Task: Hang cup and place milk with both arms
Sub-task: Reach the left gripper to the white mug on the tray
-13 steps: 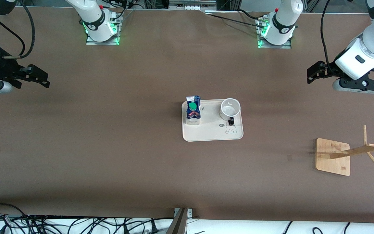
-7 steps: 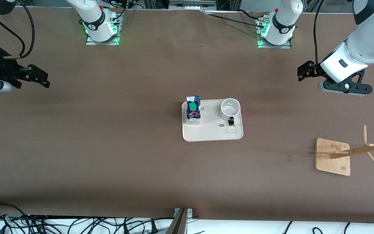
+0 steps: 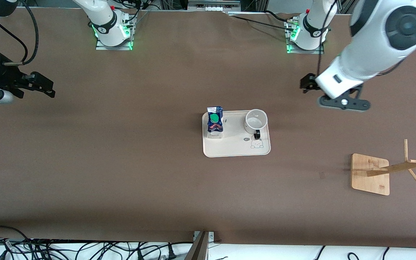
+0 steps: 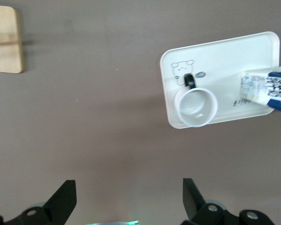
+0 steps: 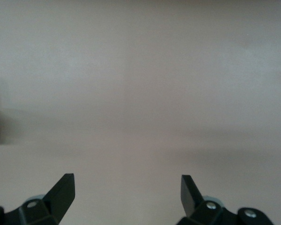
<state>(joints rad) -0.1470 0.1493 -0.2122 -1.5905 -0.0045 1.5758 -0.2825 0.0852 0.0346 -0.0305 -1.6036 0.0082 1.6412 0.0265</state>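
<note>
The white cup point(image 3: 255, 121) with a black handle stands upright on a cream tray point(image 3: 236, 148) mid-table. The blue milk carton point(image 3: 215, 122) with a green cap stands on the same tray, toward the right arm's end. My left gripper point(image 3: 306, 83) is open and empty, over bare table between the tray and the left arm's base. In the left wrist view its jaws point(image 4: 129, 197) stand wide apart, with the cup point(image 4: 196, 107), the tray point(image 4: 225, 61) and the milk point(image 4: 269, 89) ahead. My right gripper point(image 3: 45, 86) waits open and empty over the right arm's end of the table; it also shows in the right wrist view point(image 5: 127, 192).
A wooden cup rack with a square base point(image 3: 370, 175) and a slanted pole with pegs point(image 3: 401, 167) stands near the left arm's end, nearer the front camera than the tray. Its base shows in the left wrist view point(image 4: 4, 40). Cables lie along the table's front edge.
My left arm has swung from the left arm's end of the table toward the tray, gripper still open. The right arm, cup and milk have not moved.
</note>
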